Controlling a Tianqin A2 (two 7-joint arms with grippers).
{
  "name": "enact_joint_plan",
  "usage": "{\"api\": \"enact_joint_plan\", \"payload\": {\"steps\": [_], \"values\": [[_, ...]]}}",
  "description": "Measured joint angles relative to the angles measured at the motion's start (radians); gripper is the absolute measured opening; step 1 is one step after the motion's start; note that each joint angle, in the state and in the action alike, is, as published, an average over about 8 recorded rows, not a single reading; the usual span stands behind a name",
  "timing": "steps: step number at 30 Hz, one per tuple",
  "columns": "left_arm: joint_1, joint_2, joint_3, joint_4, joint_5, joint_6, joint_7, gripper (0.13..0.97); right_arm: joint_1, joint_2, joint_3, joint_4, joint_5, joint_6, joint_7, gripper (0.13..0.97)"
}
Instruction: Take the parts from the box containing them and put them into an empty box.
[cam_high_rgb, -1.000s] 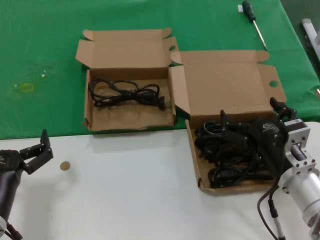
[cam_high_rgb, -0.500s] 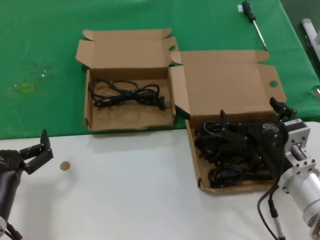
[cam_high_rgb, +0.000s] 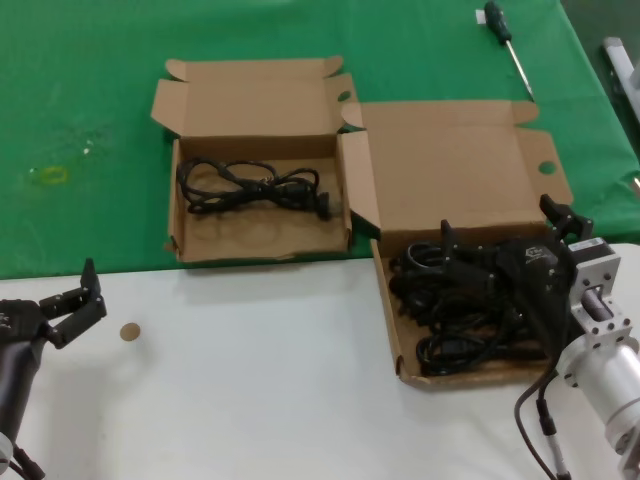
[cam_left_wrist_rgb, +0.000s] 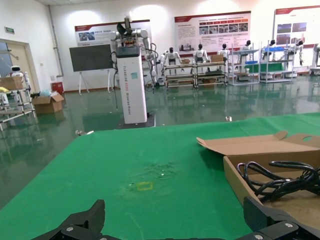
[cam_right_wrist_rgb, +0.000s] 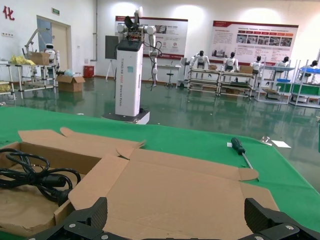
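As seen from the head camera, nearest first:

Left gripper (cam_high_rgb: 75, 297): lower left of the frame, over the white tabletop (cam_high_rgb: 250, 400); fingers spread apart, nothing between them; well apart from both boxes.

Brown disc (cam_high_rgb: 129, 332): small and round, flat on the white surface just beside the left gripper.

Right gripper (cam_high_rgb: 500, 240): lower right of the frame, over the larger box; fingers spread wide, one tip at the cable pile, the other beyond the box's right wall; whether any cable is caught, cannot tell.

Larger box (cam_high_rgb: 395, 340): right of centre, tray lying across the edge between white surface and green cloth (cam_high_rgb: 90, 100); lid (cam_high_rgb: 450, 165) folded back flat, round hole in its right flap.

Parts in the larger box (cam_high_rgb: 450, 320): black cables heaped in a tangled pile, filling most of the tray, partly hidden by the right gripper.

Smaller box (cam_high_rgb: 178, 215): upper centre-left, on the green cloth, just beside the larger box's left flap; lid open and laid back.

Part in the smaller box (cam_high_rgb: 250, 186): one black cable bundle, loosely coiled, lying across the far half of the floor.

Screwdriver (cam_high_rgb: 507, 45): upper right of the frame, on the green cloth, beyond the larger box, its tip almost touching the lid.
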Motion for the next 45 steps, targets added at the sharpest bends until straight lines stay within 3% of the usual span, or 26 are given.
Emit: {"api": "enact_joint_plan", "payload": {"steps": [45], "values": [[0.000,0.000,0.000,0.000,0.000,0.000,0.000,0.966,0.000,0.000,0.000,0.000,0.000,0.000,0.000,0.966]]}}
